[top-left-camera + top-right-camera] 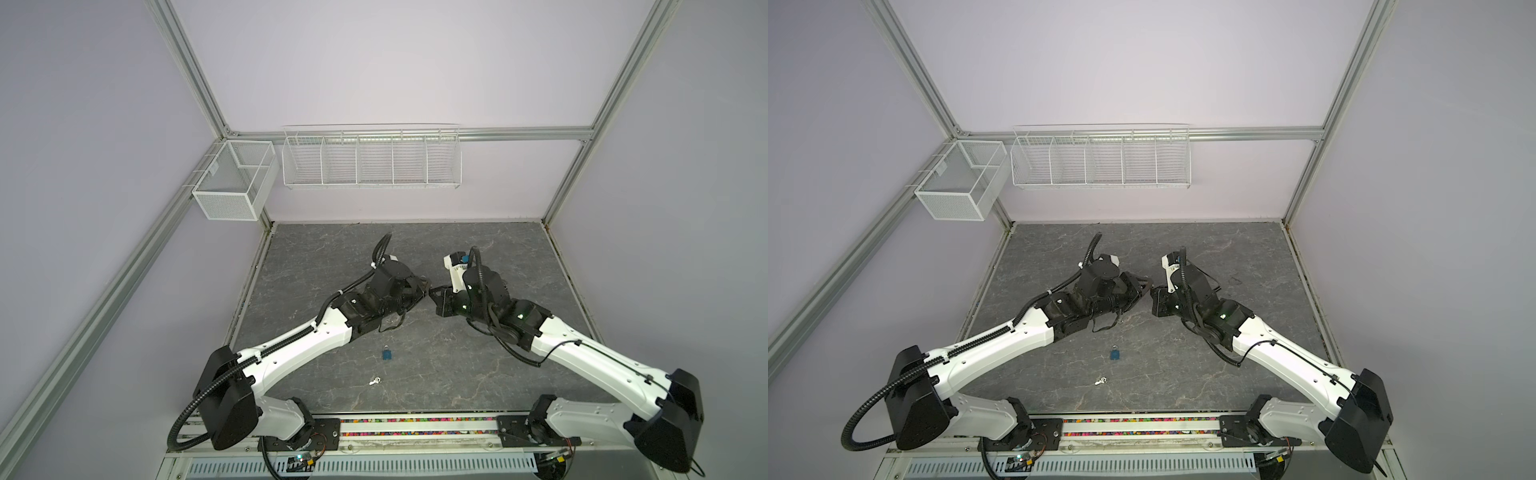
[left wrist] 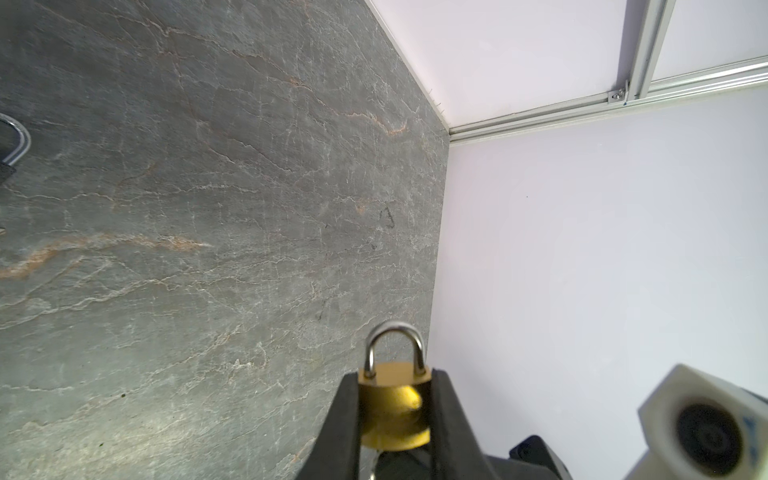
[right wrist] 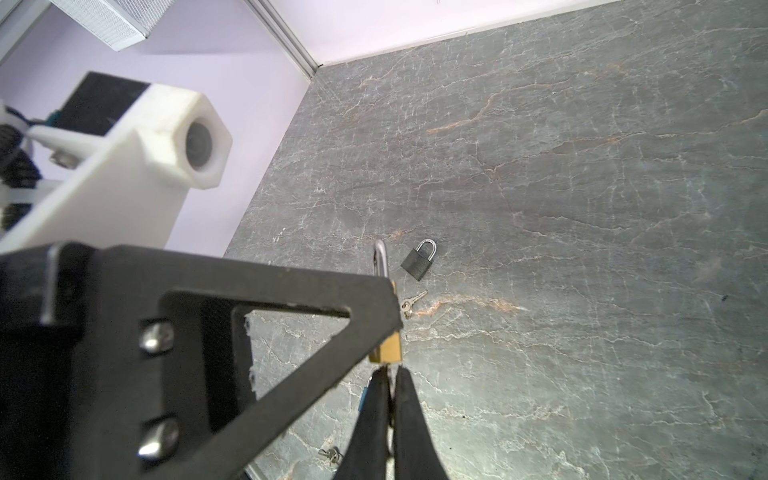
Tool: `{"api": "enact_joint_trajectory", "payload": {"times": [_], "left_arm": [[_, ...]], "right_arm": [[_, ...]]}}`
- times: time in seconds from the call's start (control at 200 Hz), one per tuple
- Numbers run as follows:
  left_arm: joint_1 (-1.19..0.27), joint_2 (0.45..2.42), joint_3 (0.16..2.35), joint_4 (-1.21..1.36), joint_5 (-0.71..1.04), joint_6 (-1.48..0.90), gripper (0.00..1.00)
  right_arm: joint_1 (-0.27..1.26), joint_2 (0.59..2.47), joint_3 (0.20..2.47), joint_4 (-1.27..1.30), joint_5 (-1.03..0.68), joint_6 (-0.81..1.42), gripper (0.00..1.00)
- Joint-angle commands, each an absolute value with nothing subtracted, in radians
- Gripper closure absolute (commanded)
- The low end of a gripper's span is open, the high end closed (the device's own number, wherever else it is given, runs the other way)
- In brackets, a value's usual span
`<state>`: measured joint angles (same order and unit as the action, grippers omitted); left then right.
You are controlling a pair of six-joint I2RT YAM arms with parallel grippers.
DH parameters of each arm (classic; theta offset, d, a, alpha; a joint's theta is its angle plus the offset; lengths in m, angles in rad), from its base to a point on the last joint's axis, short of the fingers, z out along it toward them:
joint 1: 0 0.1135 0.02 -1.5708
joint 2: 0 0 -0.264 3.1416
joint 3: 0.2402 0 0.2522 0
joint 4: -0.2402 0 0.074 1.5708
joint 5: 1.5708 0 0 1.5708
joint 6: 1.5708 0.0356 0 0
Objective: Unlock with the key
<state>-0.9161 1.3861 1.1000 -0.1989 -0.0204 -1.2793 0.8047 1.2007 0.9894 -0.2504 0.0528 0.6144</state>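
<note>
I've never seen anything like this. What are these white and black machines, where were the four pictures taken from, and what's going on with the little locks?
Those are two robot arms, each ending in a two-fingered pincer called a gripper. Both top views look down from overhead. The other two pictures come from small cameras on each arm's wrist. The left gripper is clamped on a brass padlock. The right gripper is shut right at that padlock's base, and whatever it pinches is hidden. Lying loose on the grey table are a blue padlock, a small key near it, and a dark padlock with a second key beside it.
</note>
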Motion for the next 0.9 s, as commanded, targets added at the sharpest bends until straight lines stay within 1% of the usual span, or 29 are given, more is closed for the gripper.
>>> {"api": "enact_joint_trajectory", "payload": {"times": [0.0,0.16,0.28,0.42,0.515,0.645,0.9], "left_arm": [[-0.948,1.364,1.106,-0.158,0.108,-1.292,1.00],[-0.948,1.353,1.078,-0.141,0.104,-1.289,1.00],[-0.948,1.335,1.041,-0.072,0.115,-1.294,1.00],[-0.944,1.328,1.033,-0.057,0.125,-1.284,1.00],[-0.935,1.329,1.028,-0.060,0.144,-1.284,1.00],[-0.919,1.309,1.004,-0.056,0.143,-1.289,1.00],[-0.910,1.284,0.988,-0.047,0.140,-1.289,1.00]], "right_arm": [[0.802,1.193,1.026,-0.084,-0.049,0.666,0.94],[0.785,1.187,1.020,-0.024,-0.119,0.751,0.94],[0.761,1.184,1.010,0.014,-0.172,0.810,0.94],[0.739,1.163,0.986,0.054,-0.201,0.856,0.94],[0.736,1.149,0.976,0.119,-0.243,0.859,0.93],[0.735,1.141,0.997,0.130,-0.290,0.854,0.94],[0.730,1.135,1.005,0.148,-0.299,0.882,0.94]]}}
